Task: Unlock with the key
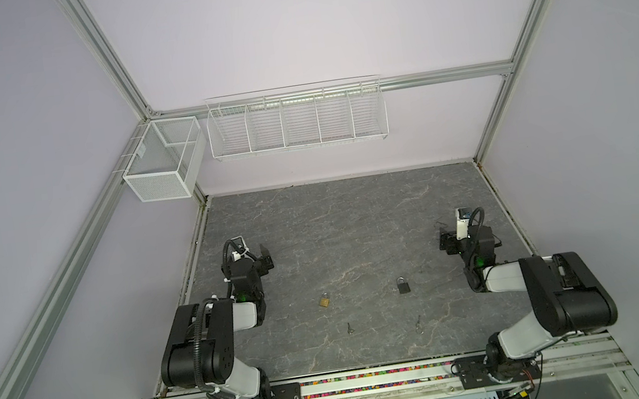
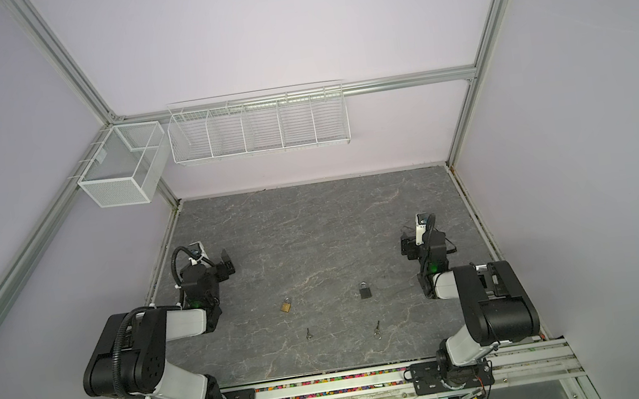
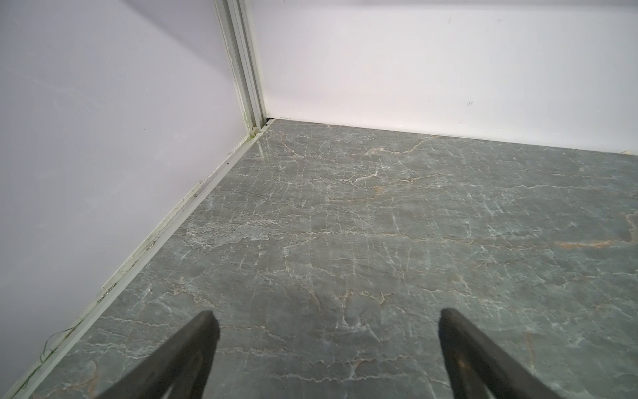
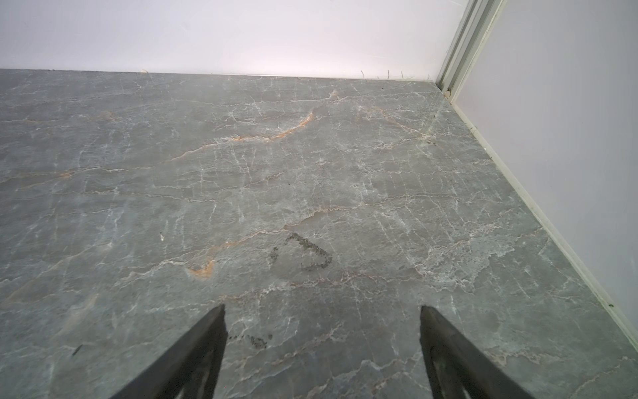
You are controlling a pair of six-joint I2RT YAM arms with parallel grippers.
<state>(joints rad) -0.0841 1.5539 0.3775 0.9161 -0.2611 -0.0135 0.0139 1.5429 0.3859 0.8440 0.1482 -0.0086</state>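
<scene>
I see both arms folded near their bases, elbows high and wrists low over the marble tabletop (image 1: 354, 221), left gripper (image 1: 266, 257) and right gripper (image 1: 447, 240) each spread wide and empty, while the brass padlock (image 1: 324, 300), dark padlock (image 1: 403, 285), left key (image 1: 350, 327) and right key (image 1: 418, 325) lie between them, well apart from both.

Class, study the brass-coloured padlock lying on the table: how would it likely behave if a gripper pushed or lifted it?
The brass-coloured padlock lies flat on the smooth marbled table, so a push would probably slide it rather than roll it. It looks like solid metal, so it is likely rigid and heavy for its size.
</scene>
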